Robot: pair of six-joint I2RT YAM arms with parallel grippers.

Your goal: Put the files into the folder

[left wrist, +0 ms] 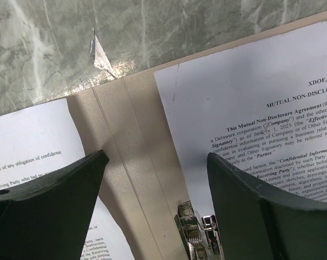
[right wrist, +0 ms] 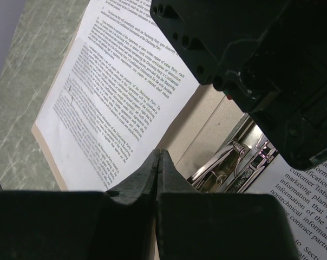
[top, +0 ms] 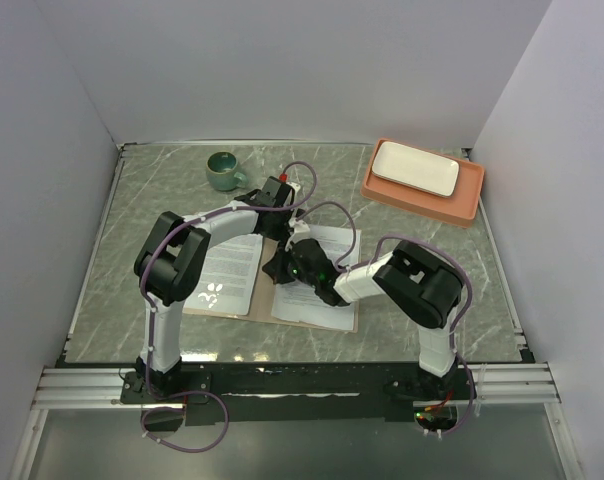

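The tan folder lies open in the middle of the table. One printed white file lies on its left half and another on its right half. My left gripper hangs open over the far end of the spine. In the left wrist view the gripper straddles the bare spine, with the metal clip just below and the sheets to either side. My right gripper is shut and empty. In the right wrist view it sits low over the spine, beside the clip and the left sheet.
A green mug stands at the back left of the table. An orange tray holding a white plate sits at the back right. White walls close in three sides. The two wrists are close together over the folder.
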